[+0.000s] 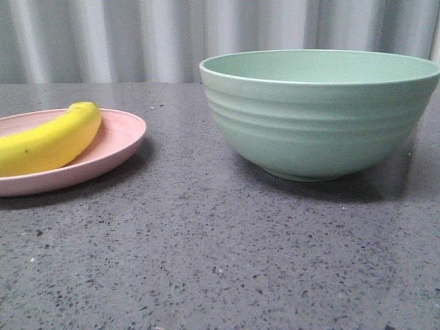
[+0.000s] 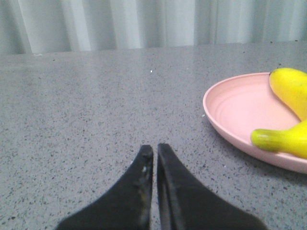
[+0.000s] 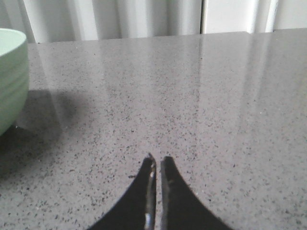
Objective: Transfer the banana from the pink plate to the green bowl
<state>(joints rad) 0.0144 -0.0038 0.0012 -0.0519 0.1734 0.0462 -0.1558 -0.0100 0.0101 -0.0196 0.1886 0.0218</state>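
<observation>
The yellow banana [image 1: 48, 141] lies on the pink plate [image 1: 120, 137] at the left of the grey table. The pale green ridged bowl [image 1: 320, 113] stands upright at the right, apart from the plate. Neither gripper shows in the front view. In the left wrist view my left gripper [image 2: 155, 149] is shut and empty over bare table, with the plate [image 2: 235, 108] and the banana [image 2: 288, 115] off to one side of it. In the right wrist view my right gripper [image 3: 157, 160] is shut and empty, with the bowl's side [image 3: 12, 76] at the picture's edge.
The table [image 1: 220, 261] is dark grey speckled stone. A pale pleated curtain [image 1: 137, 34] hangs behind its far edge. Nothing else stands on the table in these views.
</observation>
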